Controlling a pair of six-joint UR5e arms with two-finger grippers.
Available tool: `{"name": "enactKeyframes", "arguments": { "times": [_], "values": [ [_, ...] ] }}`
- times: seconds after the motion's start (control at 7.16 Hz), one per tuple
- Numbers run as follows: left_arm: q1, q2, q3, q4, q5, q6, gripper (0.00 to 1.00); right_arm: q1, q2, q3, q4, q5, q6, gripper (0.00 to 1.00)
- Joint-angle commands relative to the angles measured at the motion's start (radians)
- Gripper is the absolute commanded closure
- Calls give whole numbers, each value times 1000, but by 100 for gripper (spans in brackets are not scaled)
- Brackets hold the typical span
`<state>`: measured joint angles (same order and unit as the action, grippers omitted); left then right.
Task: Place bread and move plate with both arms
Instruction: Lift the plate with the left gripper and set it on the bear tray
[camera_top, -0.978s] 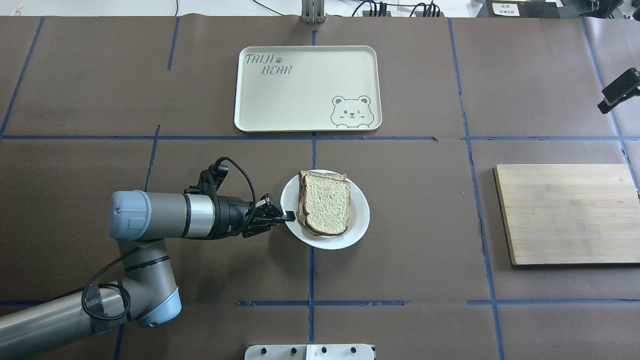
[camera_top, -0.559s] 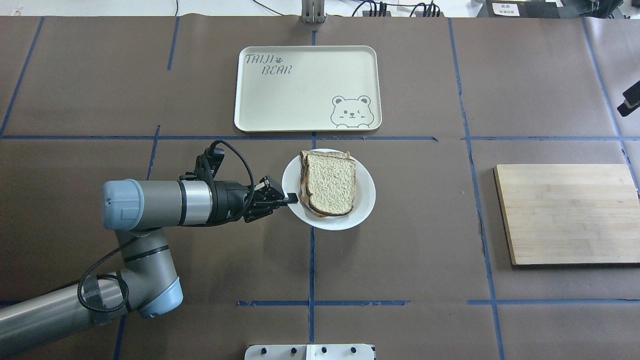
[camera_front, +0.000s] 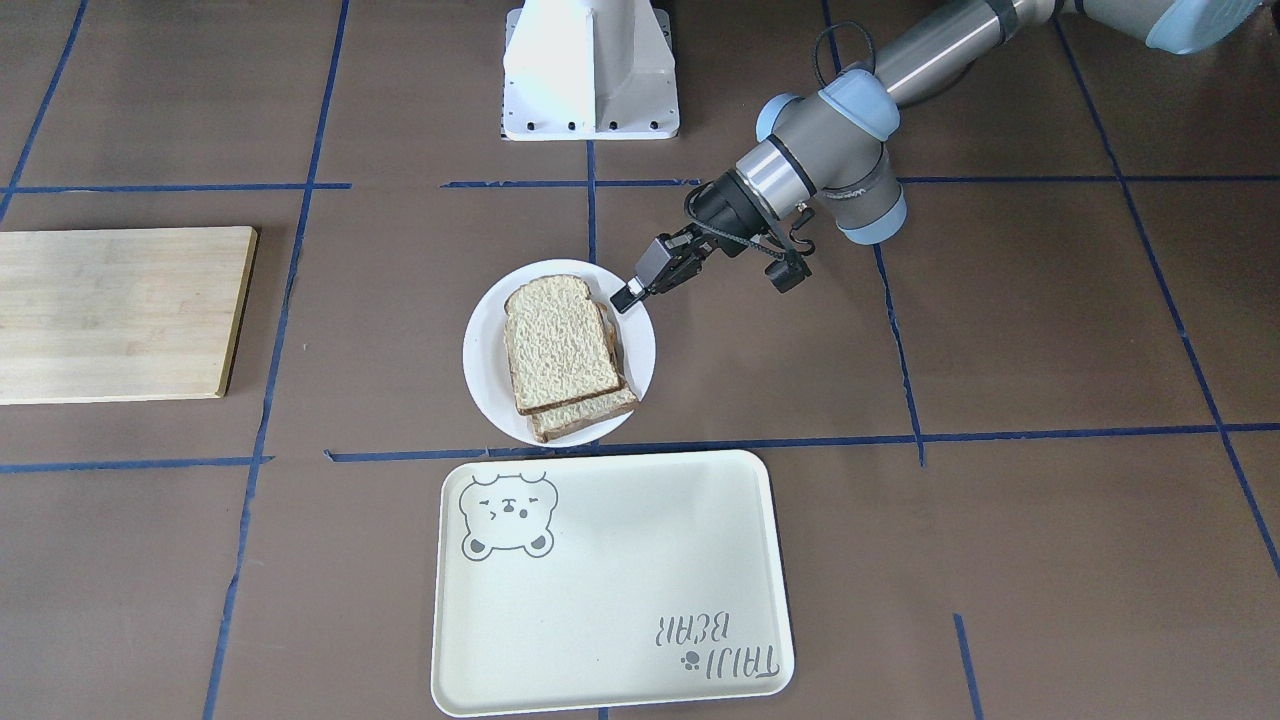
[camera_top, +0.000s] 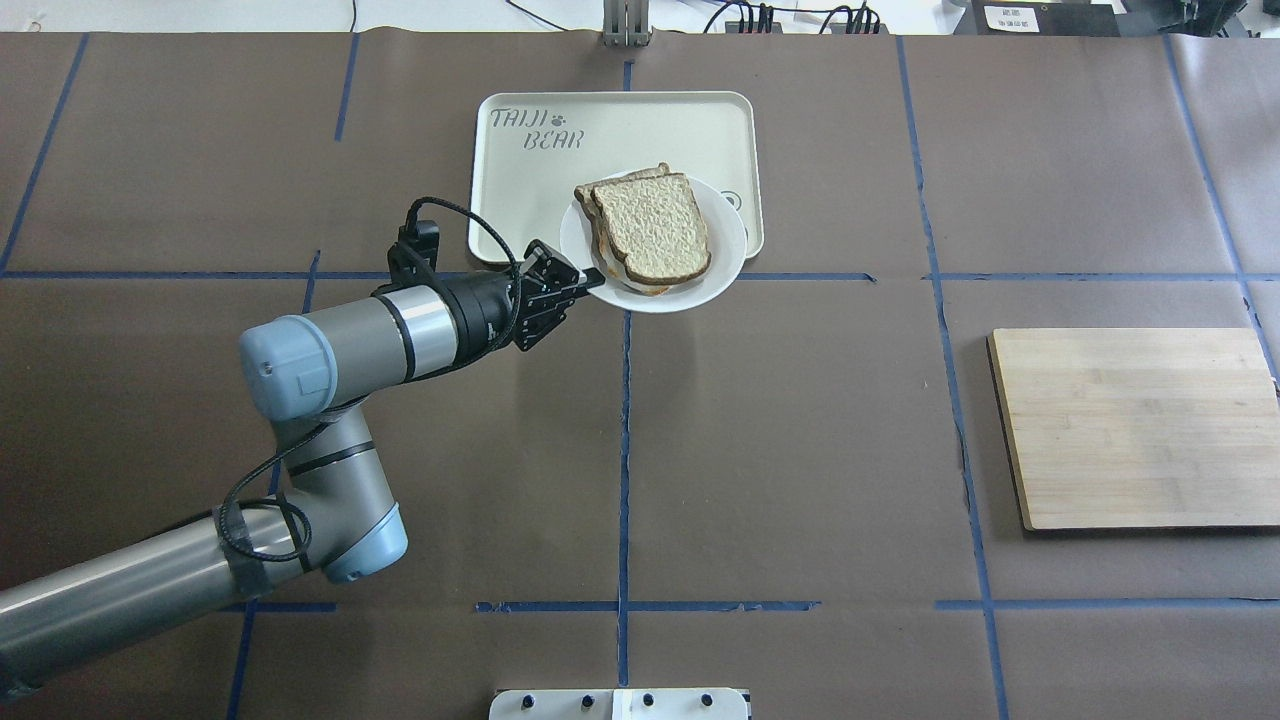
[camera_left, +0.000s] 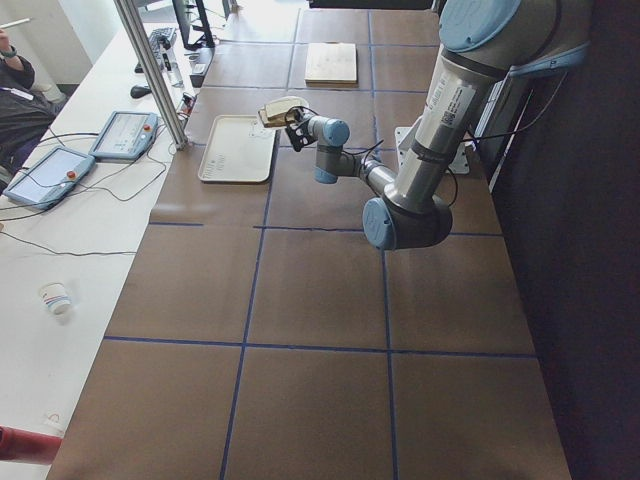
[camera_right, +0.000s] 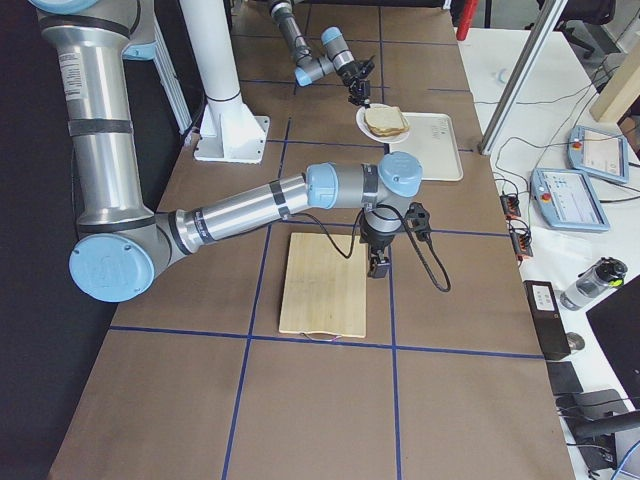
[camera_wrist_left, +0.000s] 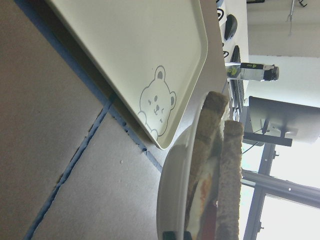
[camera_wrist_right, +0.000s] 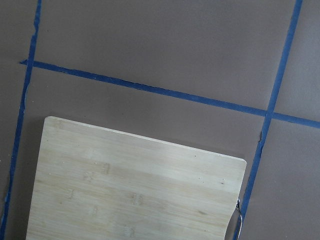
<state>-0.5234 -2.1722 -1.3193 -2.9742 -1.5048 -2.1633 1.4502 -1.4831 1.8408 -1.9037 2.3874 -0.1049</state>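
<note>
Pinching the rim of the plate (camera_top: 728, 262) on its near-left side, the left gripper (camera_top: 590, 287) has both fingers pressed onto the white edge, and the plate is up off the table! The bread (camera_top: 655, 228) rides on top, stacked over a lower slice (camera_top: 622, 183) that peeks out toward the far edge.

The views disagree about where it hangs. The overhead view puts the plate across the near right corner of the tray (camera_top: 530, 190) at the middle of the far edge, hiding most of the bear drawing (camera_front: 507, 515). From across the table the bear is in full sight, with brown table showing between plate and tray. The left wrist camera gets the plate edge-on and shows a pale and orange filling (camera_wrist_left: 201, 195) between the slices.

The left arm comes in from the near left corner, folds at the elbow, and reaches forward and to the right with the wrist lying almost level.

Only the right-end view catches the right gripper (camera_right: 380, 265), pointed down over a corner of the cutting board (camera_top: 1135, 425) by the right end. I cannot tell whether it is spread or closed.
</note>
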Motion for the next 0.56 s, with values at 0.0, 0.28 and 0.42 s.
{"name": "enactKeyframes", "arguments": {
  "times": [0.0, 0.28, 0.42],
  "values": [
    [-62, -136, 199, 39, 63, -62, 98, 4, 12, 2, 3, 36, 1, 0],
    [-93, -214, 341, 90, 64, -96, 98, 7, -31, 2, 52, 33, -4, 0],
    [-93, -228, 386, 90, 64, -96, 98, 7, -37, 2, 55, 32, 2, 0]
  ]
}}
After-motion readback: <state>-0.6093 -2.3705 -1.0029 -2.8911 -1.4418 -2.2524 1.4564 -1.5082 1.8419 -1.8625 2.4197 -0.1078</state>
